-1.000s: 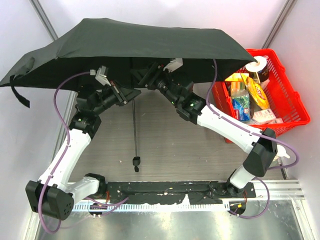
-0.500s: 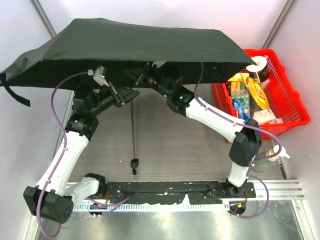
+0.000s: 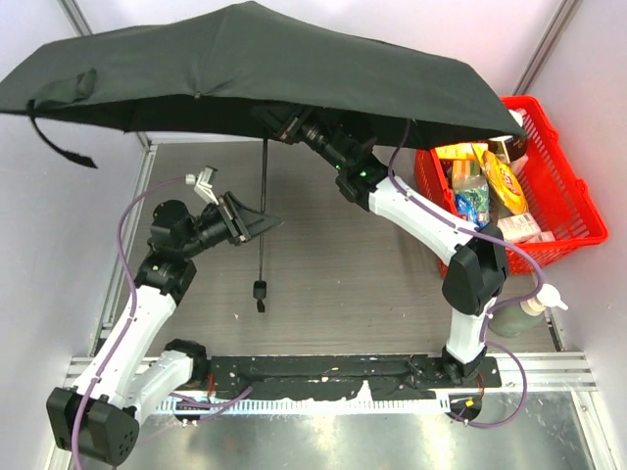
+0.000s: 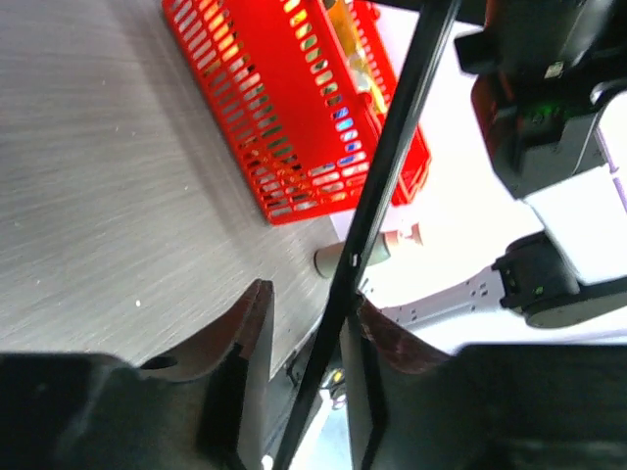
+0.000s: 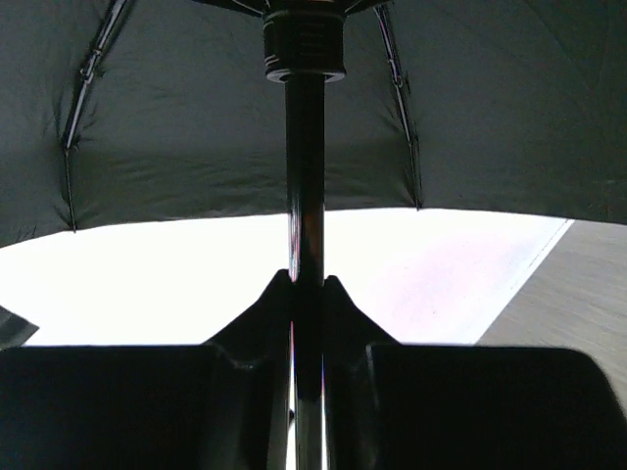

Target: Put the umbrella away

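- The umbrella [image 3: 245,59] is open, its black canopy spread wide over the far half of the table [image 3: 343,264] and held up off it.
- Its shaft [image 3: 263,196] hangs down from under the canopy, close to upright. The handle [image 3: 260,291] is at the bottom end, just above the table or touching it; I cannot tell which.
- A strap [image 3: 59,147] dangles from the canopy's left edge.
- The right gripper [image 5: 307,284] reaches up under the canopy and is clamped on the shaft a little below the runner [image 5: 305,44]. Both fingers press against the shaft.
- Ribs [image 5: 83,73] fan out from the runner along the underside of the fabric.
- The left gripper [image 4: 313,299] sits lower, about midway down the shaft, with its jaws parted.
- The shaft passes between the left fingers [image 4: 245,333] and lies nearer one of them, with a clear gap to the other. They do not grip it.
- A red basket [image 3: 563,166] full of packaged goods stands at the right of the table, its far left corner under the canopy's edge.
- A bottle [image 3: 519,308] with a pump top stands near the basket's near side, beside the right arm's elbow.
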Robot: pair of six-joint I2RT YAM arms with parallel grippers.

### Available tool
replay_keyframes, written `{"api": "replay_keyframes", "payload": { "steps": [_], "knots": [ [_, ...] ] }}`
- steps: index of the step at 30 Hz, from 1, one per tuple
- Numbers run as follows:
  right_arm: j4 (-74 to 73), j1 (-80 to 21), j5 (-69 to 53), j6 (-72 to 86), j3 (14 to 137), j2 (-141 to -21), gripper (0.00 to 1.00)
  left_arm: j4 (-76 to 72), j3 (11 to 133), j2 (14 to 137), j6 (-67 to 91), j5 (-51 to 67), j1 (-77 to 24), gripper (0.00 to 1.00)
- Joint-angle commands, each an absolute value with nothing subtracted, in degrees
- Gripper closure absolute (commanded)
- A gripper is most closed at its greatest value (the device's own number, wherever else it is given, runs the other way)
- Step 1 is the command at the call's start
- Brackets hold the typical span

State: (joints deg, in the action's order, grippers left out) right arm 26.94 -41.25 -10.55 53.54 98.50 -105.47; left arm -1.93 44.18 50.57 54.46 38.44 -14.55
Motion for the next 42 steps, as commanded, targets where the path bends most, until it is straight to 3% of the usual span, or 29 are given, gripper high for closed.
{"api": "replay_keyframes", "payload": {
  "steps": [1,3,4,6,7,9,16,24,31,37,42],
  "knots": [
    [34.28,-40.25,-11.69,55.81,103.71,-105.47,0.99,-6.95,43.16,49.13,57.75,42.27,-14.59,0.78],
    [33.75,-40.25,-12.04,55.81,104.59,-105.82,0.99,-5.54,43.85,48.87,55.91,42.1,-14.59,0.99],
    [33.31,-40.25,-12.04,55.9,104.76,-105.82,0.99,-5.45,44.03,48.35,55.12,41.93,-14.59,1.0],
    [32.35,-40.08,-11.08,56.42,104.77,-105.73,0.9,-6.41,43.86,47.47,54.93,41.49,-14.59,1.0],
    [32.78,-39.99,-10.81,56.95,104.68,-105.82,0.71,-6.85,43.6,47.11,55.19,41.14,-14.59,1.0],
    [33.92,-39.47,-9.67,58.87,104.85,-106.61,0.56,-7.99,43.33,46.85,55.98,41.31,-14.68,1.0],
    [35.51,-37.71,-3.53,63.81,107.31,-110.04,0.37,-6.33,43.59,45.88,54.58,40.7,-14.85,1.0],
    [26.73,-36.48,-0.97,64.95,116.98,-114.96,0.32,-3.34,43.94,44.65,51.6,39.64,-15.64,1.0],
    [25.68,-36.04,-2.45,66.71,119.7,-118.3,0.36,-1.05,45.18,44.3,49.04,39.46,-16.08,1.0],
    [25.04,-37.18,-0.79,64.51,111.37,-114.26,0.3,-1.05,45.26,44.47,48.95,38.85,-16.17,1.0],
    [26.89,-36.57,-1.58,66.09,112.4,-115.83,0.31,-1.41,44.83,44.47,49.66,39.2,-16.26,1.0]
  ]
}}
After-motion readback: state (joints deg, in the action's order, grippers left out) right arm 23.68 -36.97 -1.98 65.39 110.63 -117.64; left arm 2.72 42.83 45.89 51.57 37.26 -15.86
